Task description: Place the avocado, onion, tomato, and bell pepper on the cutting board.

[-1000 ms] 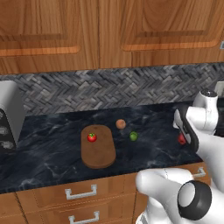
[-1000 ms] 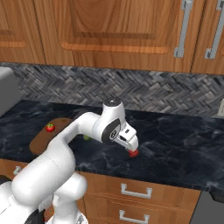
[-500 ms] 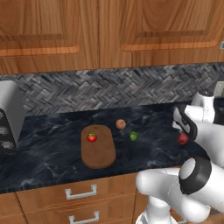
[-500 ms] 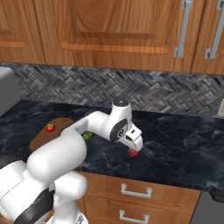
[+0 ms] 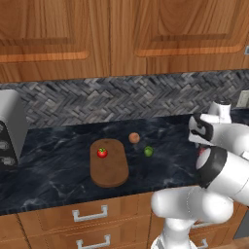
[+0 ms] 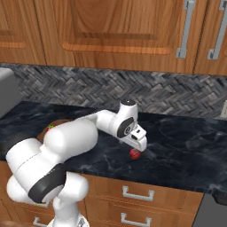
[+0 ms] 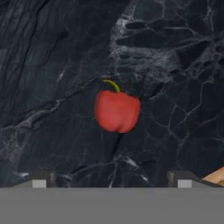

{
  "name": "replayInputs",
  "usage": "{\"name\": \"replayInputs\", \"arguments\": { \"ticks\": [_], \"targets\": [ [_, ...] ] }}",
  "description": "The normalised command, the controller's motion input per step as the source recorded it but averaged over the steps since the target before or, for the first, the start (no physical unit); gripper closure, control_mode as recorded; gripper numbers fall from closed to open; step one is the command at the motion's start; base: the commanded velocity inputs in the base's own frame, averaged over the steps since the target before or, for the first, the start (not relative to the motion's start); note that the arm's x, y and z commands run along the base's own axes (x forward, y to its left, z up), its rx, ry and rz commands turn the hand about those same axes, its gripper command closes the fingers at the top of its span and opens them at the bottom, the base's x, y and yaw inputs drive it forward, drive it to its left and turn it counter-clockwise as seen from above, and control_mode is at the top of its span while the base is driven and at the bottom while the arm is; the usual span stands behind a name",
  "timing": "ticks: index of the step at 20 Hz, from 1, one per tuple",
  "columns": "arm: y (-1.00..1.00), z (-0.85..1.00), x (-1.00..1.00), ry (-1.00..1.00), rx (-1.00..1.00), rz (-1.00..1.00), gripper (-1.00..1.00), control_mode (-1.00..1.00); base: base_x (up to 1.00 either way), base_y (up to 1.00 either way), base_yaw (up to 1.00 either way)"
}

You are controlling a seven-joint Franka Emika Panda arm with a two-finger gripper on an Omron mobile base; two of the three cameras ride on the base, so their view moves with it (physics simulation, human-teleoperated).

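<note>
The bell pepper point(image 7: 117, 111), deep red with a curved yellowish stem, lies on the black counter directly below my gripper point(image 7: 109, 181). The jaws are open, with a fingertip point(image 7: 41, 179) to either side and nothing between them. Seen from the right base, the gripper point(image 6: 139, 144) hovers just over the pepper point(image 6: 135, 154). On the brown cutting board point(image 5: 111, 170) sits the tomato point(image 5: 102, 152). To the board's right, on the counter, rest the tan onion point(image 5: 134, 138) and the green avocado point(image 5: 148, 151). The pepper point(image 5: 201, 151) peeks out behind my arm.
A silver appliance point(image 5: 9, 129) stands at the counter's far left. A herringbone tile backsplash point(image 5: 121, 99) and wooden wall cabinets point(image 5: 121, 34) rise behind the counter. Drawers with metal handles point(image 6: 137, 193) run below the front edge.
The arm's elbow has swung higher and to the side while the hand stays over the bell pepper. The jaws remain open and no food has moved.
</note>
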Motion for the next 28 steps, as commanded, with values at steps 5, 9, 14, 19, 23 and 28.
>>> {"name": "replayInputs", "arguments": {
  "ticks": [5,9,14,19,23,28],
  "targets": [
    [-0.16,-0.24,0.16,0.06,0.03,0.00,-1.00,-1.00,0.00,0.00,0.00],
    [-0.03,-0.24,0.14,0.04,0.01,0.00,-1.00,-1.00,0.00,0.00,0.00],
    [0.00,-0.22,0.12,0.05,0.00,0.00,-1.00,-1.00,0.00,0.00,0.00],
    [-0.02,-0.21,0.09,0.04,0.00,0.00,-1.00,-1.00,0.00,0.00,0.00],
    [-0.05,-0.14,0.11,0.04,0.01,0.00,-1.00,-1.00,0.00,0.00,0.00],
    [-0.11,-0.08,0.02,0.05,0.02,0.00,-1.00,-1.00,0.00,0.00,0.00]
  ]
}}
